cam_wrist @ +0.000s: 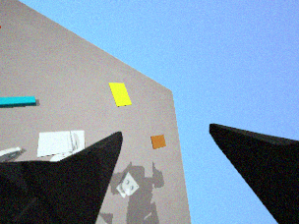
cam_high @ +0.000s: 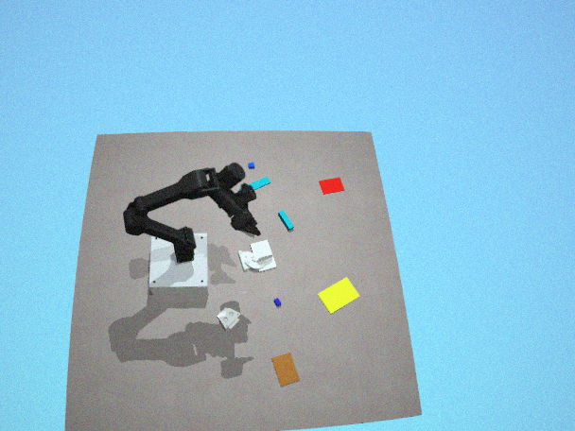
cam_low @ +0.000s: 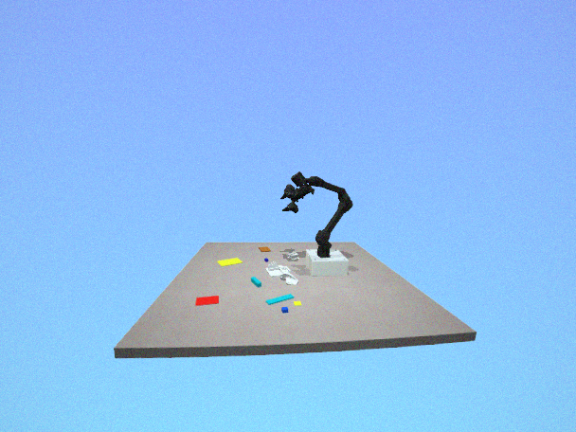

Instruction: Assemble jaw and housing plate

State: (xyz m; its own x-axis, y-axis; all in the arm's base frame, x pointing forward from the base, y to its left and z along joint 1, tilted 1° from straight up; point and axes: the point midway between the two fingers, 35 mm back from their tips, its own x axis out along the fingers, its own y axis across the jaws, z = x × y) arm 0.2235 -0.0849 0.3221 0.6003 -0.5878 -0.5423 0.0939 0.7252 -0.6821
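Observation:
My gripper (cam_high: 257,232) (cam_low: 284,203) (cam_wrist: 164,132) is open and empty, high above the table. The white base plate (cam_high: 270,267) (cam_wrist: 47,143) lies on the table in front of the arm's mount, with a raised block and one curved jaw on it; the pins cannot be made out. The loose white jaw (cam_low: 292,280) (cam_wrist: 10,154) lies apart beside the base, and my gripper covers most of it in the top view. The white housing plate (cam_high: 229,318) (cam_low: 292,256) (cam_wrist: 128,185), with two round marks, lies apart on the other side of the base.
Two teal bars (cam_high: 286,220) (cam_high: 261,183), two small blue blocks (cam_high: 251,165) (cam_high: 277,301), a red sheet (cam_high: 331,185), a large yellow sheet (cam_high: 339,295), an orange sheet (cam_high: 286,369) and a small yellow square (cam_low: 297,303) lie around the white parts.

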